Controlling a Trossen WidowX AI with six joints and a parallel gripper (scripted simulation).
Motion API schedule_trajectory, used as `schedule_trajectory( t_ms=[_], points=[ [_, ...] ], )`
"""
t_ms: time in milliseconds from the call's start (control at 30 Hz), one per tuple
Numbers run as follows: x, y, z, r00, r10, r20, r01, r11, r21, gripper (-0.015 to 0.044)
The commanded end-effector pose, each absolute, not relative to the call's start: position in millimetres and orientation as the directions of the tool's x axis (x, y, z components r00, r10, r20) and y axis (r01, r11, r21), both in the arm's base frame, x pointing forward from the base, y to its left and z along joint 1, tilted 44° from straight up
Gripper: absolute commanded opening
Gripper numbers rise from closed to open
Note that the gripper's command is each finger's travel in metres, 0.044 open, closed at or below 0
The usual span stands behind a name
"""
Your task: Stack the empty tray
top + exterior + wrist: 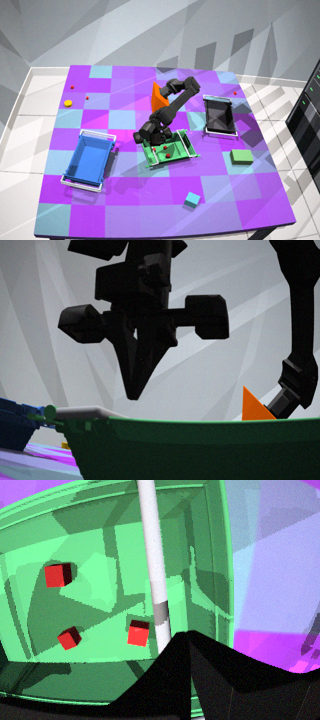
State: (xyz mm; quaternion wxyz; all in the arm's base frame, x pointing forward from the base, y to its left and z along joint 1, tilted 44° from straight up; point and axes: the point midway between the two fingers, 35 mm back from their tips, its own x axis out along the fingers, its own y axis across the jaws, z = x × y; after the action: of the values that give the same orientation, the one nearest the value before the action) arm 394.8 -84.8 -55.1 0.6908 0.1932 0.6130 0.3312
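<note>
The loaded green tray [178, 157] [206, 451] [212, 555] stands at mid table. Red blocks [168, 155] [57, 575] lie inside it. Its left white bar [155, 156] [80, 412] [154, 555] and right white bar [183, 142] both lie in across its top. My gripper [157, 142] [133, 398] [186, 640] is shut and empty, tips down, above the tray's rim level, near the left bar's far end. An empty blue tray [90, 160] [12, 431] stands at the left and an empty black tray [219, 116] at the right; both have their bars out over their ends.
An orange wedge [157, 99] [254, 407] stands behind the green tray, by the arm's base. A light green block [241, 157] lies at the right, a cyan block [192, 199] near the front. A yellow disc [67, 103] and small red cubes [87, 97] [234, 93] lie farther back.
</note>
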Motion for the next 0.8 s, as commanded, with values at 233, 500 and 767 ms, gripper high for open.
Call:
schedule_trajectory(
  t_ms=[233, 500, 767],
  points=[
    [394.8, -84.7, -55.1, 0.029, 0.694, -0.719, -0.221, 0.706, 0.673, 0.0],
    [395.0, -86.0, -53.9, 0.029, 0.694, -0.719, -0.221, 0.706, 0.673, 0.0184],
    [395.3, -136.4, -3.4, 0.028, 0.692, -0.721, -0.22, 0.708, 0.671, 0.0394]
  ],
)
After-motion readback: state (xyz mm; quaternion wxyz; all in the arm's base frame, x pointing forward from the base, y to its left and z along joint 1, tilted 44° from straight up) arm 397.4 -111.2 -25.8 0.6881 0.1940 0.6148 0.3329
